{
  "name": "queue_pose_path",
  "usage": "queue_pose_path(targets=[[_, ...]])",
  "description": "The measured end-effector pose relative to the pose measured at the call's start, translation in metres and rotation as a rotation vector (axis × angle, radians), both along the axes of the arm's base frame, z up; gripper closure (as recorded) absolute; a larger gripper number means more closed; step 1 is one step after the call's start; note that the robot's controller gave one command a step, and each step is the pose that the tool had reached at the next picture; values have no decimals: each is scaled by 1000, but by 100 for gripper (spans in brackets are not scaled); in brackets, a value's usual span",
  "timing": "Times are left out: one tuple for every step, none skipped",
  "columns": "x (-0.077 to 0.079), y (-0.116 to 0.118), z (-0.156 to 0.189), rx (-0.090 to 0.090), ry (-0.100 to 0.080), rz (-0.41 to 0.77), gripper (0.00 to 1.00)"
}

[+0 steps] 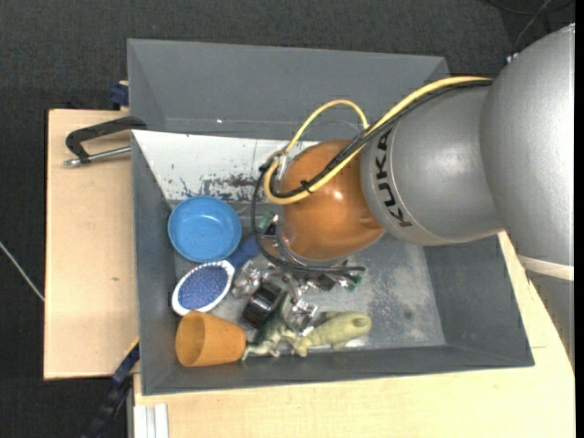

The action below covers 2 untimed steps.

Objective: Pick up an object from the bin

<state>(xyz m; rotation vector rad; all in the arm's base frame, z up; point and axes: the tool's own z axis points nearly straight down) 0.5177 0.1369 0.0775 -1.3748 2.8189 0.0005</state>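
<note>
A small heap of loose things (292,304) lies in the front middle of a grey metal bin (274,80), and the robot's wrist hangs right above it. Which thing in the heap is the target cannot be told. Nearest below the wrist are a small black block (259,305) and some shiny silvery bits (245,281). A pale green toy figure (339,328) lies just in front, towards the front wall.

The jaws sit under the round orange wrist cover (324,208) and are hidden by it, so I cannot tell whether they are spread, pressed together or pinching anything.

To the left of the heap lie three things:
- a blue bowl (205,227), upright;
- an oval white-rimmed hairbrush with a blue bristle pad (203,286), just in front of the bowl;
- an orange cup (210,338), on its side in the front left corner.

The bin floor on the right is bare. The thick grey arm (438,176) reaches in from the right, with a yellow cable (339,108) looping over the wrist.

The likely trouble is the crowding. The heaped things touch one another, so the jaws may close on two at once, or catch only an edge that slips out on the lift. A nudge could also roll the cup.
</note>
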Motion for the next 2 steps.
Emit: queue_pose_path(targets=[[0, -1, 0, -2, 2, -1, 100], [13, 7, 116, 1, -8, 229, 100]])
